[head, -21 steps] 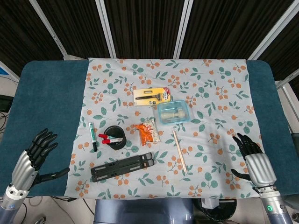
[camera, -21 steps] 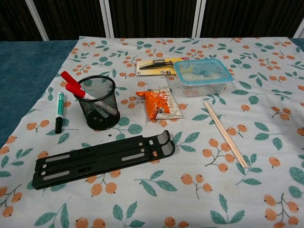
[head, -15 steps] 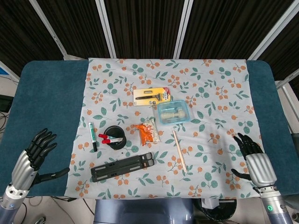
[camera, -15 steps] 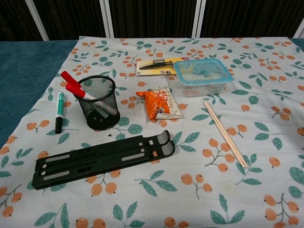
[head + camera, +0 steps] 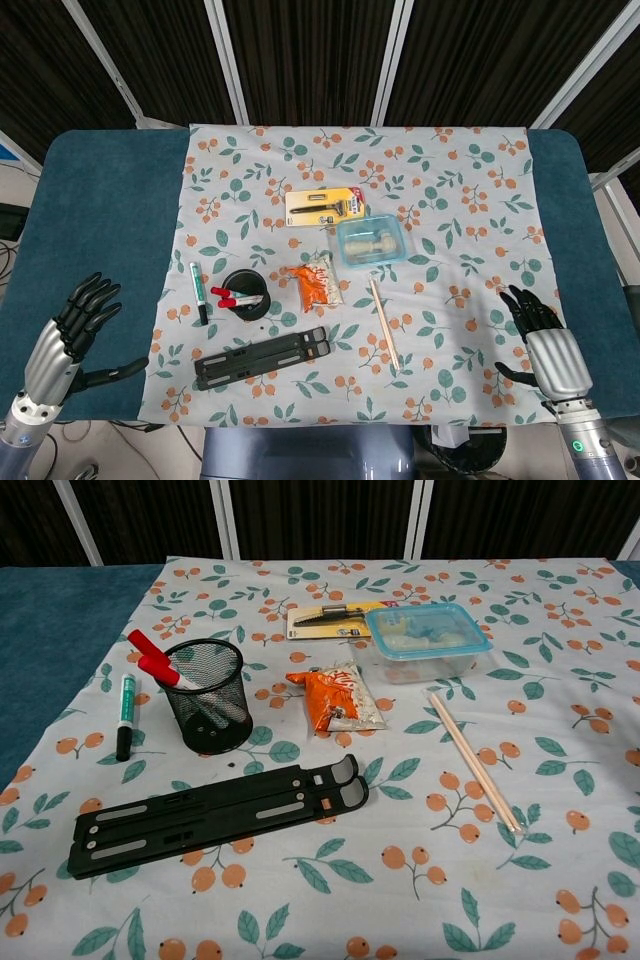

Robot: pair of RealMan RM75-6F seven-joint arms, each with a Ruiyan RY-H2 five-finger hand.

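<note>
My left hand (image 5: 70, 335) hovers over the blue table near its front left corner, fingers spread and empty. My right hand (image 5: 543, 345) hovers at the front right over the floral cloth's edge, fingers apart, holding nothing. Neither hand shows in the chest view. Nearest the left hand lie a green marker (image 5: 198, 293) (image 5: 125, 714) and a black mesh pen cup (image 5: 245, 293) (image 5: 209, 695) with red markers in it. A black folding stand (image 5: 262, 356) (image 5: 215, 814) lies flat near the front edge. Wrapped chopsticks (image 5: 383, 322) (image 5: 474, 761) lie closest to the right hand.
An orange snack packet (image 5: 315, 280) (image 5: 336, 699) lies mid-cloth. Behind it stands a clear lidded box (image 5: 371, 241) (image 5: 426, 641) with a carded tool pack (image 5: 323, 207) (image 5: 330, 618) beyond. The floral cloth (image 5: 450, 190) covers the blue table (image 5: 100, 200).
The left hand has stayed where it was. Everything else stays put.
</note>
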